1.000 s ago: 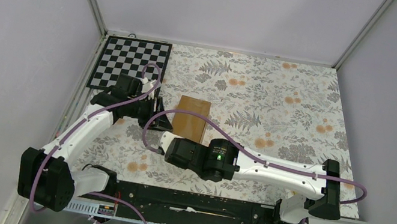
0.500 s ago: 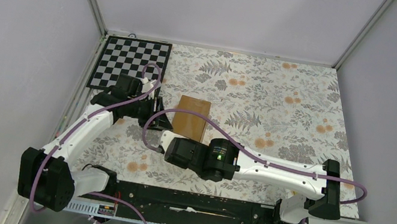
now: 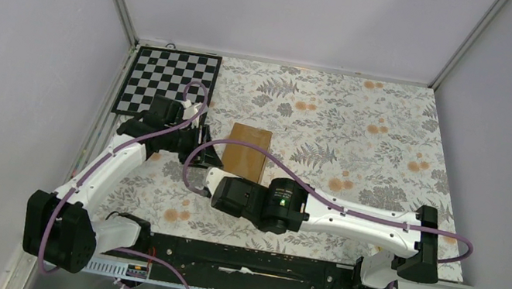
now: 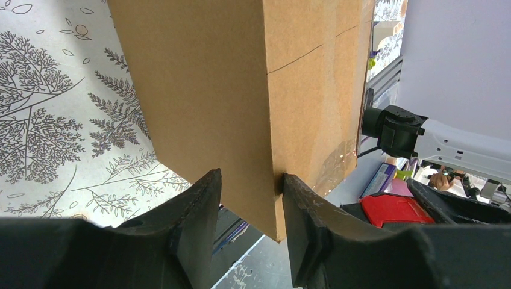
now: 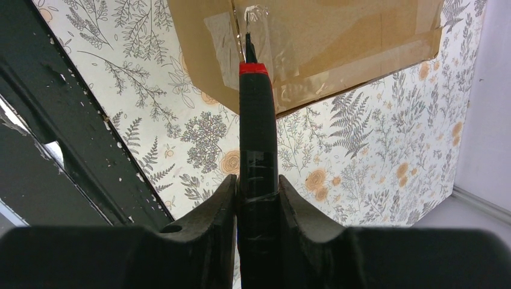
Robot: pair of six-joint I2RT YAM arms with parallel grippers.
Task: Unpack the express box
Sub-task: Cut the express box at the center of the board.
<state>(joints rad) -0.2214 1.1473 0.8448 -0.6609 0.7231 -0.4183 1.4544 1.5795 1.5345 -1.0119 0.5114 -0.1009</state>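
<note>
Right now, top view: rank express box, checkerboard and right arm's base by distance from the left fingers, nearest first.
1. express box: its corner sits between the left fingers, box to their right.
2. checkerboard: behind them, far-left corner.
3. right arm's base: near edge, far right.

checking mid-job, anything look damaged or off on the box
Only the clear tape over the end seam of the express box stands out: it is wrinkled and lifting where the blade tip of the cutter meets it. The cardboard that shows looks undamaged.
</note>
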